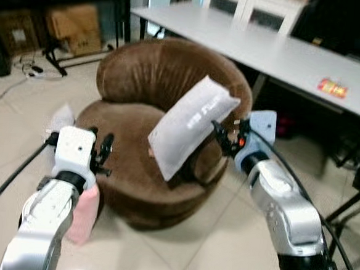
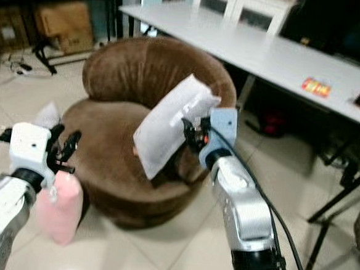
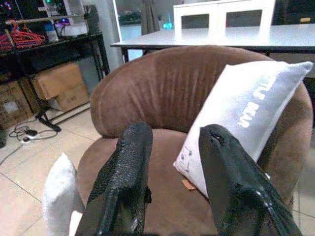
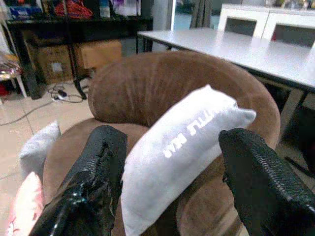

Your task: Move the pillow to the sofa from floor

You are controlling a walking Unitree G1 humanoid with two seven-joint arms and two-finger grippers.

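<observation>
Right gripper: raised at the front right edge of the brown round sofa, with its two black fingers spread wide apart and holding nothing. The grey pillow lies directly ahead of the fingertips. In the right wrist view the pillow spans the gap between the two fingers; whether the fingers touch it cannot be told.

Pillow position: on the sofa seat, tilted, with its upper end leaning against the sofa's right arm and its lower corner down on the cushion. White lettering runs along its face.

Left gripper: held at the sofa's front left edge, fingers parted with a narrow gap, empty. Beyond its fingertips are the seat cushion and the ribbed backrest, with the pillow off to the right.

Below and just beside the left gripper, on the tiled floor against the sofa base, stands a pink cushion. A light grey cushion sits next to it.

Behind the sofa, well apart from both grippers, a long white table runs across. Cardboard boxes sit under a dark shelf to the far left.
</observation>
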